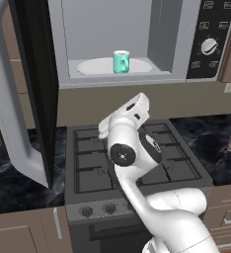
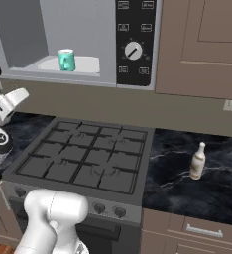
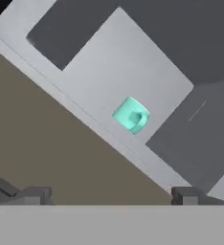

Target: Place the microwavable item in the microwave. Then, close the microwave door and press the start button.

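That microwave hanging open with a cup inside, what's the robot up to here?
The teal mug already stands upright on the white plate inside the microwave. The gripper is open and empty, below the opening and pointing up at the mug. The microwave door is swung wide open, so closing it and pressing start remain. A beige bottle stands on the counter beside the stove.

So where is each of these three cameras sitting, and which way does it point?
Left base view: behind the arm's left, facing the open microwave and stove; the white arm fills the lower right.
Right base view: behind its right, facing the same stove, the bottle; arm at lower left.
Hand view: on the hand, tilted, looking past the finger tips into the microwave.
All three share the teal mug.
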Robot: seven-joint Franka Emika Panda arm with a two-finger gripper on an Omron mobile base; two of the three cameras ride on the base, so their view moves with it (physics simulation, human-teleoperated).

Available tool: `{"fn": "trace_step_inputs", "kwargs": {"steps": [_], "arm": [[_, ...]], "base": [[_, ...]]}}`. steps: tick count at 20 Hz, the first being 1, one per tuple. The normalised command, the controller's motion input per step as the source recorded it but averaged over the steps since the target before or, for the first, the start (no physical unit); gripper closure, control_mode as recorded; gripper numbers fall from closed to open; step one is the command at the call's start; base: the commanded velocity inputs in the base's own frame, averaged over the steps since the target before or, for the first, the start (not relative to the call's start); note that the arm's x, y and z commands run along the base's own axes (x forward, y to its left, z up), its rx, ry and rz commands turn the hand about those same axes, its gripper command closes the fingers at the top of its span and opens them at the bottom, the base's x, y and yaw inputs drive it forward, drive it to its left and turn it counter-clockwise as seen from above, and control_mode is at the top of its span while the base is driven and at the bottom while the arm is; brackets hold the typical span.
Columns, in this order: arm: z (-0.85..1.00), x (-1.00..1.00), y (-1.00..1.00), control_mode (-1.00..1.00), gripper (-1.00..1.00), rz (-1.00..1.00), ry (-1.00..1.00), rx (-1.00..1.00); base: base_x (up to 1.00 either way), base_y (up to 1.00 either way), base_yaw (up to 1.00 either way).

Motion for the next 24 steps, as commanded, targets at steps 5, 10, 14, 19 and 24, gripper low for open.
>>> {"fn": "trace_step_inputs", "kwargs": {"steps": [5, 10, 14, 19, 24], "arm": [[-0.45, -0.42, 0.68, -1.0, -1.0, -0.06, -0.36, -0.36], [0.02, -0.59, 0.86, -1.0, -1.0, -0.06, -0.29, -0.14], [0.03, -0.46, 1.0, -1.0, -1.0, -0.21, -0.06, -0.11], [-0.37, -0.1, 0.96, -1.0, -1.0, -0.27, 0.0, -0.22], [-0.07, -0.05, 0.99, -1.0, -1.0, -0.33, 0.02, -0.17]], "base": [[0.0, 0.0, 0.0], [0.0, 0.0, 0.0], [0.0, 0.0, 0.0], [0.0, 0.0, 0.0], [0.0, 0.0, 0.0]]}}
